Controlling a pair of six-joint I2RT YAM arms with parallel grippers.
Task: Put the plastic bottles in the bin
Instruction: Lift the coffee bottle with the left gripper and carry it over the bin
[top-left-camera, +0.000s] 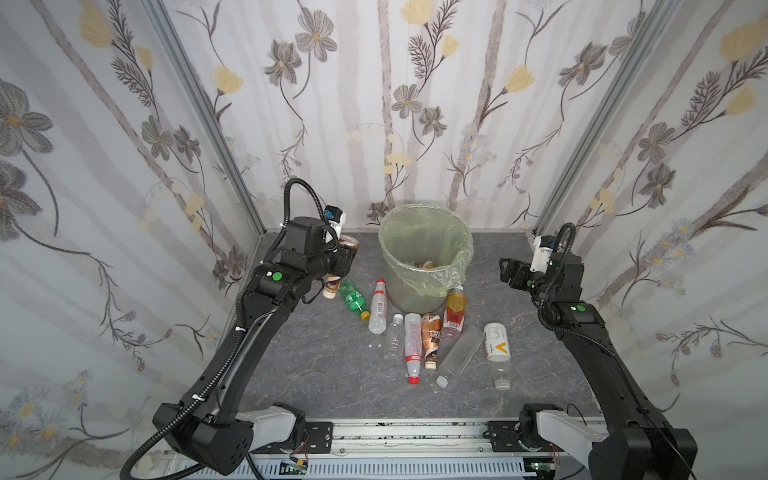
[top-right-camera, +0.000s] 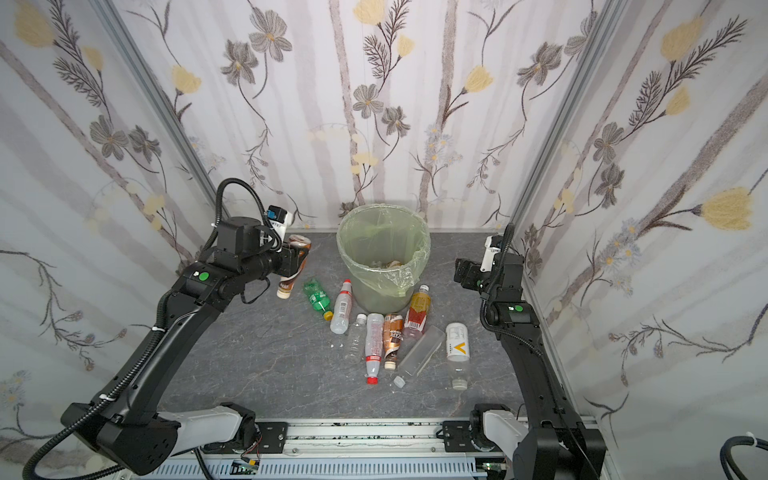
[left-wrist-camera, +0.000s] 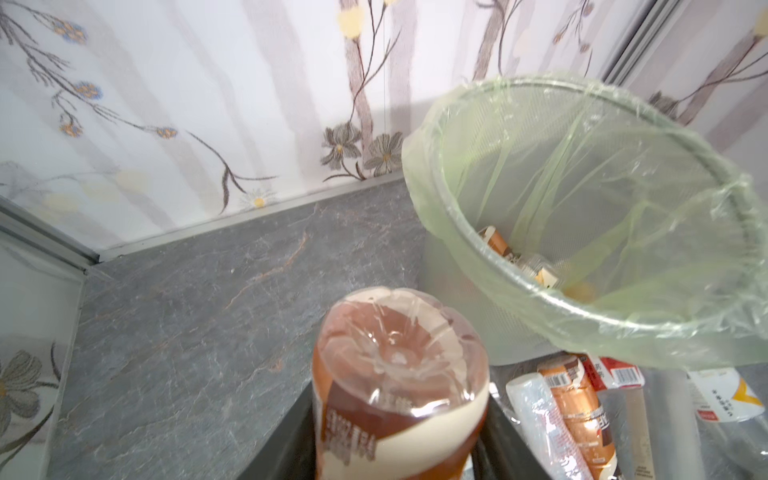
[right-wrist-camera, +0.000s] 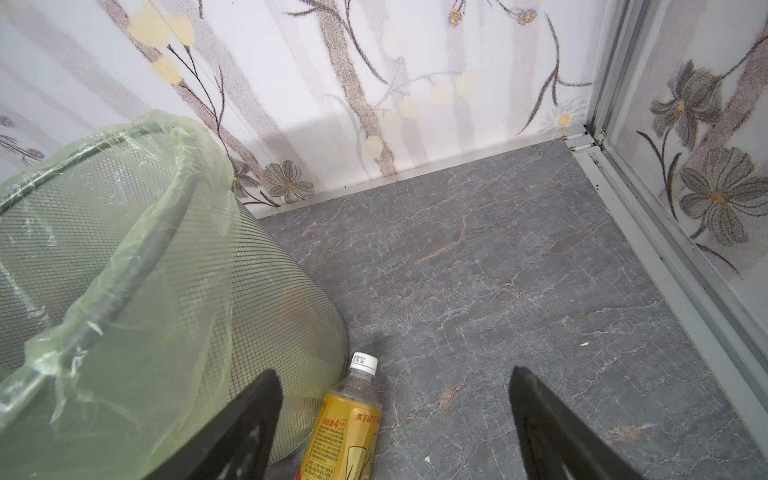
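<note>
Brown coffee bottle (left-wrist-camera: 399, 374) is clamped cap-down in your left pincer (top-left-camera: 341, 261), the bin (top-left-camera: 388, 253) just to its right; your right pincer (top-left-camera: 508, 270) hangs open, empty, bin to its left.

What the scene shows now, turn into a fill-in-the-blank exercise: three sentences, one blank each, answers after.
1. The left pincer is shut on the brown bottle, whose cap points ____.
2. The right pincer stands ____ and holds nothing.
3. The green bottle lying left of the bin has a ____ cap.
Missing words: down; open; yellow.
</note>
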